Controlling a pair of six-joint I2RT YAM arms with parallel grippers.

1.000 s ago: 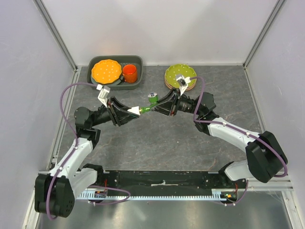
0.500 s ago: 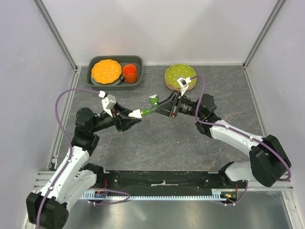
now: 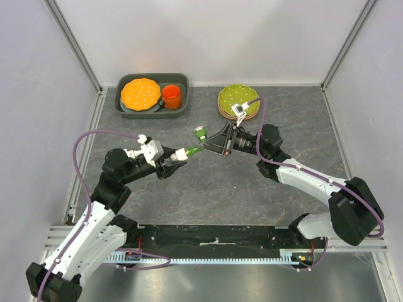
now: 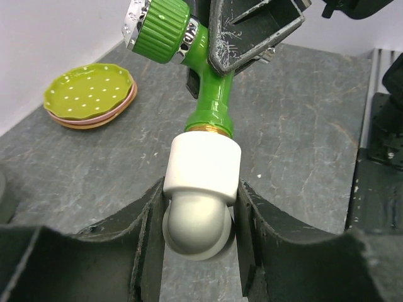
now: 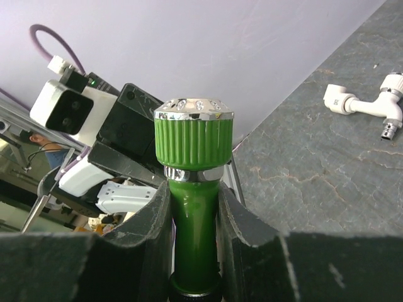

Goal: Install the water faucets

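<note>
The left gripper [image 4: 198, 196] pinches the rounded white end piece [image 4: 201, 167] of the green faucet [image 4: 211, 104] between its two fingers. The right gripper [image 5: 192, 211] is clamped on the same faucet's green stem, just below the ribbed knob [image 5: 193, 141] with its chrome cap. In the top view the faucet spans the two grippers at mid-frame, slanting up to the right. The white faucet [image 5: 368, 104] lies on the grey table [image 3: 208, 195] at the upper right of the right wrist view. A stack of green dotted plates [image 3: 238, 99] sits beyond, and a grey tray [image 3: 182, 82] holding an orange plate [image 3: 140, 93] and an orange cup [image 3: 171, 95] sits at upper left.
</note>
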